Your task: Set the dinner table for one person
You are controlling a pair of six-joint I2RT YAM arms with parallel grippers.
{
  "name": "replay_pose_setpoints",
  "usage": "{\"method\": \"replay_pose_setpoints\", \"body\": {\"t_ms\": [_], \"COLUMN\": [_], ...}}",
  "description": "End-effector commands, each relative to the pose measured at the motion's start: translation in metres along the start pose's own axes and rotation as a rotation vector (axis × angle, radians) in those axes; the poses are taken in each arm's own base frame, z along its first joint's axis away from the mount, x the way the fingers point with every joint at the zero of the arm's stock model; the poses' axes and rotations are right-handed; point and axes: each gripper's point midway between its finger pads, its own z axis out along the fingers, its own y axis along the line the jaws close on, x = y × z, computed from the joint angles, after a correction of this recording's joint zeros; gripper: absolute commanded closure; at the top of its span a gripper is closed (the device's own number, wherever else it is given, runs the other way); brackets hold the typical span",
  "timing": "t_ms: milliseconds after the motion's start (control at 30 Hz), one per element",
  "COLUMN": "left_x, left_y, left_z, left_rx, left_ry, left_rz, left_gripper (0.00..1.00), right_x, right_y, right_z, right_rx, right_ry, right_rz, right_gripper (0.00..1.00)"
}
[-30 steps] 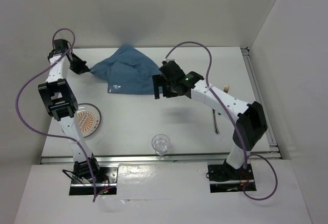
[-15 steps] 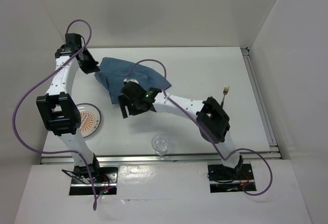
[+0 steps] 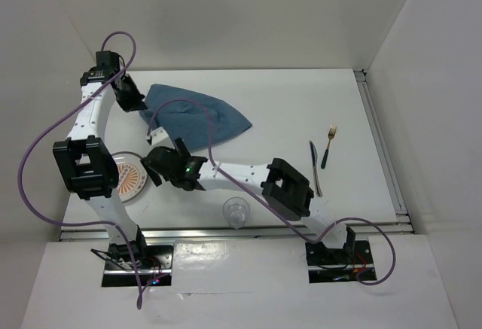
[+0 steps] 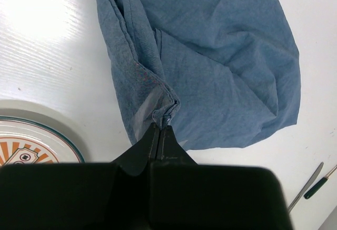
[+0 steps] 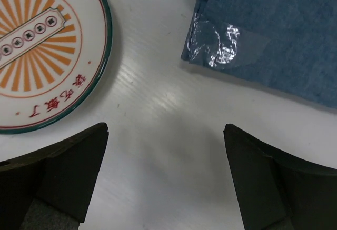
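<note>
The dinner table (image 3: 294, 103) is a white top. A blue cloth placemat (image 3: 199, 118) lies crumpled at the back left. My left gripper (image 3: 140, 106) is shut on its left edge, and the left wrist view shows the tips (image 4: 162, 127) pinching a bunched fold of the cloth (image 4: 221, 67). My right gripper (image 3: 154, 166) is open and empty, low over bare table between the plate (image 3: 129, 178) and the cloth's near corner. The right wrist view shows the orange-sunburst plate (image 5: 42, 46) at upper left and the cloth's taped corner (image 5: 221, 38) at upper right.
A clear glass (image 3: 236, 211) stands near the front edge. A fork (image 3: 328, 142) and a knife (image 3: 315, 165) lie at the right. White walls close in the back and sides. The plate's rim (image 4: 31, 140) shows beside my left gripper.
My right arm has swept left from the cloth's right side to the gap between plate and cloth. My left gripper shifted up and slightly right with the cloth, which is now lifted at its held edge.
</note>
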Motion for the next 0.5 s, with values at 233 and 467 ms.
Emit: {"method": "replay_pose_setpoints", "body": {"t_ms": [233, 467], "left_x": [-0.010, -0.012], "left_y": [-0.014, -0.018], "left_z": [-0.026, -0.029], "left_rx": [0.077, 0.116], "left_ry": [-0.029, -0.022], "left_rz": [0.039, 0.021], "left_gripper": [1.00, 1.00], "right_x": [-0.059, -0.056], "right_y": [-0.026, -0.030], "right_z": [0.043, 0.075], "right_rx": [0.286, 0.318], "right_ry": [-0.391, -0.415], "right_rz": [-0.189, -0.247], "right_gripper": [0.00, 0.01]}}
